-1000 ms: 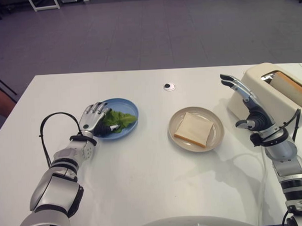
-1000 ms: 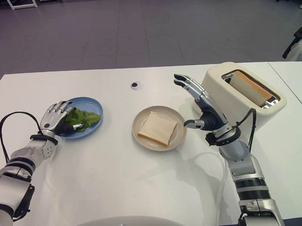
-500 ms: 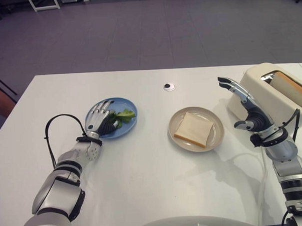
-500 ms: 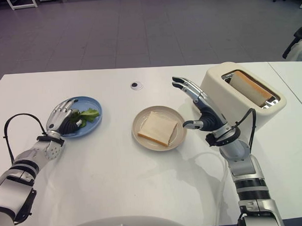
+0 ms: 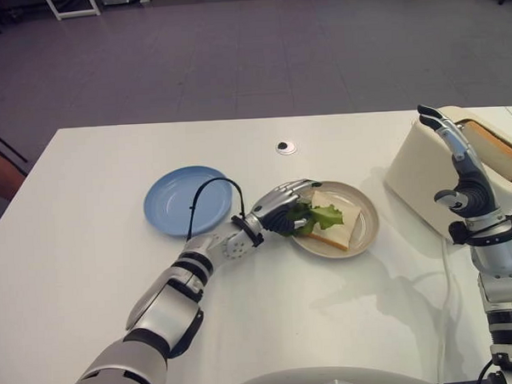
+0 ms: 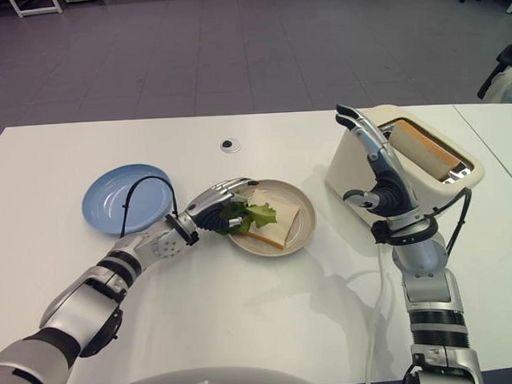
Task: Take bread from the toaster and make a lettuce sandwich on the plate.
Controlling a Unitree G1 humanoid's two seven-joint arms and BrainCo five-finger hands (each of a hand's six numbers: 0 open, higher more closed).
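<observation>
The left hand [image 5: 278, 210] has its fingers curled on the lettuce [image 5: 323, 215]. The leaf runs out from the fingertips toward the robot's right, its long axis across the bread slice [image 5: 341, 229] on the tan plate [image 5: 369, 212] — resting on the bread or just above it, I cannot tell. The right hand [image 5: 465, 181], fingers spread and holding nothing, stands against the toaster [image 5: 414, 164] — by far the nearer hand to the second slice [image 5: 497, 152] in its slot.

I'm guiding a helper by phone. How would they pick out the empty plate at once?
On the white table, look left of the toaster. Two plates lie there; the empty plate is the blue one, farther left, while the beige plate holds bread under lettuce.
</observation>
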